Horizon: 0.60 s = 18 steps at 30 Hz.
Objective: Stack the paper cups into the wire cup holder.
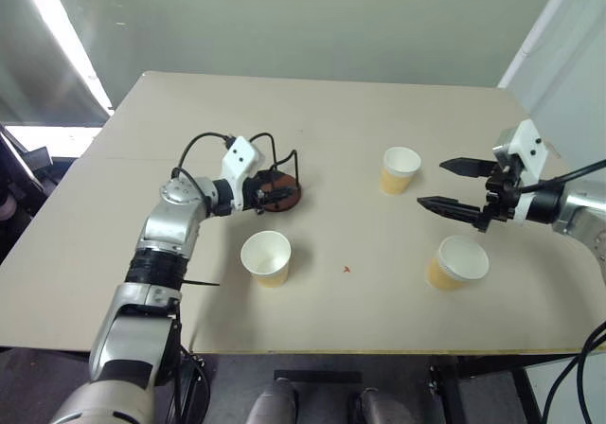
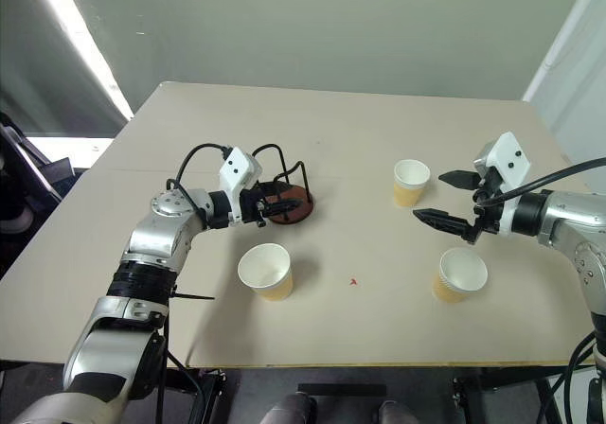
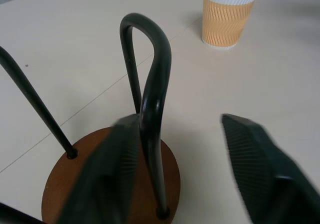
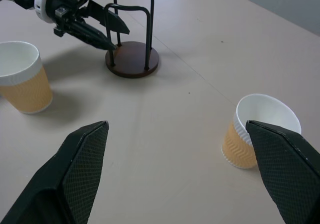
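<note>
The wire cup holder (image 1: pixel 281 198), a reddish-brown disc with black wire loops, stands left of the table's middle. My left gripper (image 1: pixel 269 195) reaches into it. In the left wrist view its jaws are open and straddle one wire loop (image 3: pixel 152 99): one finger lies against the wire, the other stands apart from it. Three paper cups stand upright on the table: one at the front left (image 1: pixel 266 258), one beyond the middle (image 1: pixel 401 169) and one at the front right (image 1: pixel 457 261). My right gripper (image 1: pixel 434 184) hovers open and empty between the two right-hand cups.
The beige table (image 1: pixel 341 301) ends in a front edge close in front of the two near cups. A small red mark (image 1: pixel 347 270) lies between them. A black cable (image 1: pixel 194 145) loops over my left wrist.
</note>
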Motion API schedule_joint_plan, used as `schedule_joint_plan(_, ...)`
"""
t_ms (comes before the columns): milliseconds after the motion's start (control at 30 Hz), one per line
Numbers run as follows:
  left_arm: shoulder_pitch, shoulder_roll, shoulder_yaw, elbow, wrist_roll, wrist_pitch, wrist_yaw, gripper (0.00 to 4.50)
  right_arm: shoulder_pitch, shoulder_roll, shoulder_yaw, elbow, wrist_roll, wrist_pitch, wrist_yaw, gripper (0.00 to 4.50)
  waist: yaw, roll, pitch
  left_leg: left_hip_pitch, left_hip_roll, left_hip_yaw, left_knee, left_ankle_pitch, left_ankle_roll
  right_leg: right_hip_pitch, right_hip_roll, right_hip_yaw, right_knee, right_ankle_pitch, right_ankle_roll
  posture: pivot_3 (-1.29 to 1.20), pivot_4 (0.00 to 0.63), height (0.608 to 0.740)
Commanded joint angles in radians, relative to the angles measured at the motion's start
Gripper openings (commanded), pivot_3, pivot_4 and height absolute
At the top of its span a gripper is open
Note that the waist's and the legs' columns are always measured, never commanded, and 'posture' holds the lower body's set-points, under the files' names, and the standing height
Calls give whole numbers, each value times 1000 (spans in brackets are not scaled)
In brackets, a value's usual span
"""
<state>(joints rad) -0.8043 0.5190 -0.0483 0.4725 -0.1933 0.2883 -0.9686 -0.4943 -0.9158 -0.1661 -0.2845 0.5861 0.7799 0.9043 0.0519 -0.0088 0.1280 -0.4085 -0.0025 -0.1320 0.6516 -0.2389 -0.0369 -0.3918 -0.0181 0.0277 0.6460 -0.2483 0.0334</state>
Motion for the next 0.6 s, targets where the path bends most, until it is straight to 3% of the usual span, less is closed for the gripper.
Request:
schedule_joint_plan(33, -41, -1, 6, -16, -3, -18, -14, 1087, -1, -22, -58, -37, 18, 5, -13, 4500, 0, 0, 0, 0, 0, 0, 0, 0, 0, 0, 0, 0, 0, 0, 0, 0, 150, 740)
schedule_joint_plan(133, -47, 3, 5, -24, -6, -13, -28, 16, 3, -22, -64, -41, 20, 11, -17, 4500, 1, 0, 0, 0, 0, 0, 1, 0, 0, 0, 0, 0, 0, 0, 1, 0, 150, 740)
schedule_joint_plan(433, -96, 32, 7, -14, 1, -26, -69, 16, -2, -22, -63, -51, 36, 24, -31, 4500, 2, 0, 0, -1, 0, 0, 2, 0, 1, 0, 0, 0, 0, 0, 1, 0, 150, 740)
schedule_joint_plan(600, -128, 34, -10, -108, -43, 33, -156, 16, 0, -56, -85, -82, 68, 42, -4, 4500, 4, 0, 0, -2, 0, 0, 4, -1, 2, 0, 0, 0, 0, 0, 2, 0, 150, 740)
